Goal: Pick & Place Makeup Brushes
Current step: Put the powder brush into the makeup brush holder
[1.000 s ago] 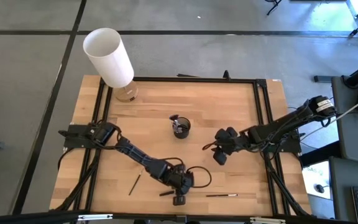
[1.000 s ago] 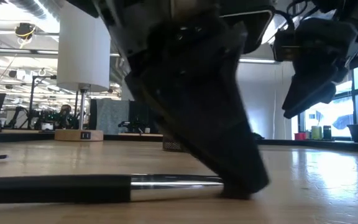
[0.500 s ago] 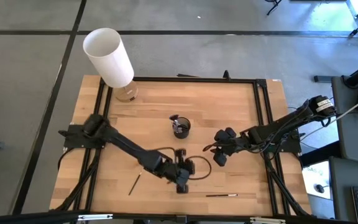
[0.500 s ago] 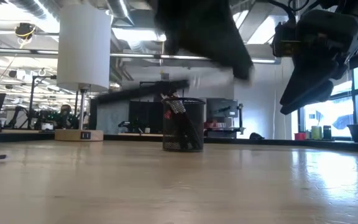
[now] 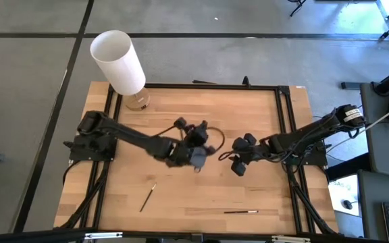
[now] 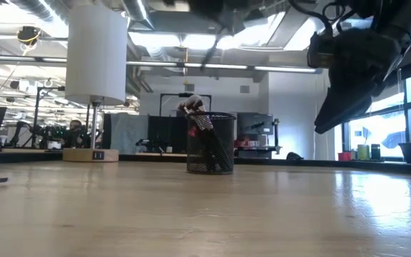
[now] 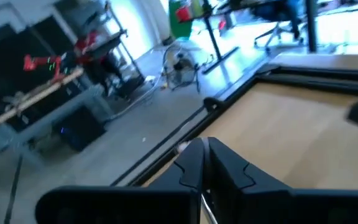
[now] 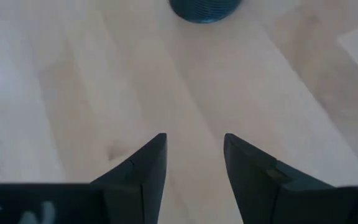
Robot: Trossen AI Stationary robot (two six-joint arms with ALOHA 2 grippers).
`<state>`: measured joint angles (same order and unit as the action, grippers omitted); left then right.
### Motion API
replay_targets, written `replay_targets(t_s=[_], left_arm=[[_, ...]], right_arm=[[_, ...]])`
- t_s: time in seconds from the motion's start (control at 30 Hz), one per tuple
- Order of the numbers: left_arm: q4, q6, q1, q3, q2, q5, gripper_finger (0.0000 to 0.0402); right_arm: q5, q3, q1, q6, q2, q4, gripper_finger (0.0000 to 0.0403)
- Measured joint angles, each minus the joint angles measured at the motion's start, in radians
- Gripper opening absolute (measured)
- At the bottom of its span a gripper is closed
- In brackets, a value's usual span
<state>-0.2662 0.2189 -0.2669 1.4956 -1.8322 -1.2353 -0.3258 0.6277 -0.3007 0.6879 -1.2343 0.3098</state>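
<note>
My left gripper (image 7: 204, 148) is shut on one makeup brush, a thin stick that shows in the low view as a slanting line (image 6: 212, 51) high above the black mesh cup (image 6: 210, 146). The cup stands on the table's middle with other brushes sticking out of its rim (image 6: 191, 107). In the high view the left arm (image 5: 188, 150) covers the cup. Two more brushes lie flat on the wood near the near edge (image 5: 147, 197) (image 5: 240, 212). My right gripper (image 8: 194, 146) is open, hovering right of the cup (image 8: 204, 7). My left gripper pinches the makeup brush between its two shut fingers (image 7: 191, 168). A thin silvery length of the brush (image 7: 207, 208) shows in the slit behind the fingertips. The brush is lifted clear of the table and hangs tilted over the cup.
A white-shaded lamp on a wooden base (image 5: 120, 64) stands at the table's far left corner. A black frame rail (image 5: 208, 86) runs around the tabletop. Bare wood lies between the cup and the near edge (image 5: 194, 196).
My left gripper, shut on a brush that lay near the near edge, lifted it clear of the table and carried it up and toward the far edge, turning as it went, until it stood over the cup. The right gripper stayed almost where it was.
</note>
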Motion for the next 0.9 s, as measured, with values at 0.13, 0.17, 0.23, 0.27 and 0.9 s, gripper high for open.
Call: replay_targets(t_s=[0.13, 0.17, 0.23, 0.27, 0.9], left_arm=[[0.03, 0.094, 0.082, -0.033, -0.039, -0.014, 0.0017], [0.054, 0.135, 0.102, -0.05, -0.041, -0.024, 0.0018], [0.092, 0.218, 0.135, -0.092, -0.041, -0.041, 0.002], [0.098, 0.257, 0.148, -0.113, -0.042, -0.056, 0.0021], [0.114, 0.553, 0.125, -0.218, -0.043, -0.226, 0.0041]], right_arm=[[-0.037, 0.0, 0.025, -0.013, 0.0, 0.047, 0.0158], [-0.047, 0.0, 0.029, -0.012, 0.0, 0.064, 0.0158], [-0.049, 0.0, 0.039, -0.011, 0.0, 0.095, 0.0158], [-0.049, 0.0, 0.042, -0.01, 0.0, 0.108, 0.0158], [-0.075, 0.0, 0.144, -0.069, 0.0, 0.129, 0.0158]])
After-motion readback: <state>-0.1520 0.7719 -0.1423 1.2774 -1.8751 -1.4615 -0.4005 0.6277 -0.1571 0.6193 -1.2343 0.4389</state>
